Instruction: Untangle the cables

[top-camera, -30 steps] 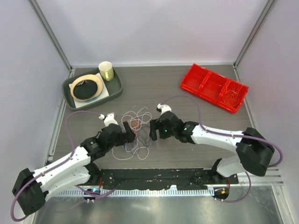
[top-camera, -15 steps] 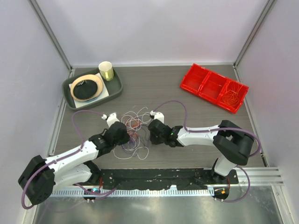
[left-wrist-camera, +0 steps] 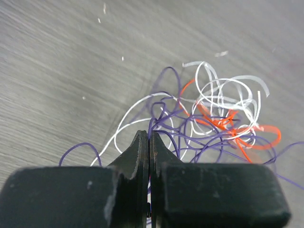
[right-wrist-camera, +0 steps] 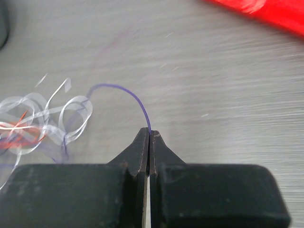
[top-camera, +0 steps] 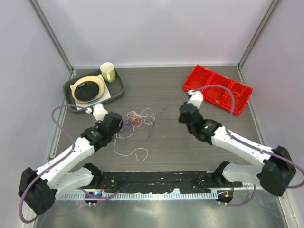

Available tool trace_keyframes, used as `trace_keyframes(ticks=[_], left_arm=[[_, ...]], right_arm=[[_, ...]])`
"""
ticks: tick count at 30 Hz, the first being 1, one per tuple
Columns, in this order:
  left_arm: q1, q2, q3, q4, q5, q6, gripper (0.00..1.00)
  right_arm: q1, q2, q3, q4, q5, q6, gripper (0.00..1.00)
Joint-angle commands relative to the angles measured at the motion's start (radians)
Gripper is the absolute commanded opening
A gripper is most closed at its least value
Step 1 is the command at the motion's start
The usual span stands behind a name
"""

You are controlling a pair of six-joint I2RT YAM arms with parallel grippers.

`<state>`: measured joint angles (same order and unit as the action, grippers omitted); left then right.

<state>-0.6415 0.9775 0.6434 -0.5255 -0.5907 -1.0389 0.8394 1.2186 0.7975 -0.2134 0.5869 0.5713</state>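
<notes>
Purple, limp, snag-prone: pinching a free strand [right-wrist-camera: 124, 93] near the red bin [top-camera: 217, 88] with right gripper [right-wrist-camera: 149, 135], clamping cables [left-wrist-camera: 213, 114] farther off with left gripper [left-wrist-camera: 149, 137].

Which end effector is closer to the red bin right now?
Right. The right end effector sits close by the left end of the red bin, pinching a purple cable. The left end effector is much farther off to the left, shut on the cable tangle.

The cables [top-camera: 135, 119] are lying in a loose orange-red, white and purple tangle left of the worktop's [top-camera: 190, 152] middle. One purple strand [right-wrist-camera: 118, 86] is arching out rightward. A white loop [top-camera: 137, 153] is trailing toward the near edge.
</notes>
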Motion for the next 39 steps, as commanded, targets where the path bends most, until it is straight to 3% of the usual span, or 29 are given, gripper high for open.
trace_keyframes(ticks=[1,6,12,22,26,33,36,38,39], left_arm=[[0.031,-0.071,0.079,-0.076,-0.158,0.014,0.00],[0.088,-0.151,0.110,-0.116,-0.222,0.028,0.00],[0.167,-0.197,0.177,-0.228,-0.313,0.031,0.00],[0.189,-0.290,0.269,-0.381,-0.489,-0.023,0.00],[0.192,-0.280,0.279,-0.421,-0.518,-0.059,0.00],[0.195,-0.263,0.251,-0.265,-0.370,0.066,0.00],[0.192,-0.266,0.173,-0.081,-0.143,0.193,0.00],[0.194,-0.263,0.127,0.013,0.082,0.233,0.02],[0.192,-0.257,0.080,0.104,0.145,0.238,0.14]], right_arm=[[-0.190,-0.157,-0.046,-0.050,0.103,-0.108,0.01],[-0.414,-0.290,-0.061,-0.107,0.129,-0.165,0.01],[-0.600,-0.378,-0.020,-0.136,0.084,-0.241,0.01],[-0.826,-0.308,0.115,-0.142,0.013,-0.294,0.01],[-0.908,-0.282,0.210,-0.156,0.053,-0.314,0.01],[-0.935,-0.283,0.345,-0.123,-0.303,-0.367,0.01],[-0.935,-0.304,0.365,-0.086,-0.511,-0.370,0.01],[-0.935,-0.317,0.376,-0.046,-0.618,-0.349,0.01],[-0.935,-0.321,0.384,-0.037,-0.692,-0.334,0.01]])
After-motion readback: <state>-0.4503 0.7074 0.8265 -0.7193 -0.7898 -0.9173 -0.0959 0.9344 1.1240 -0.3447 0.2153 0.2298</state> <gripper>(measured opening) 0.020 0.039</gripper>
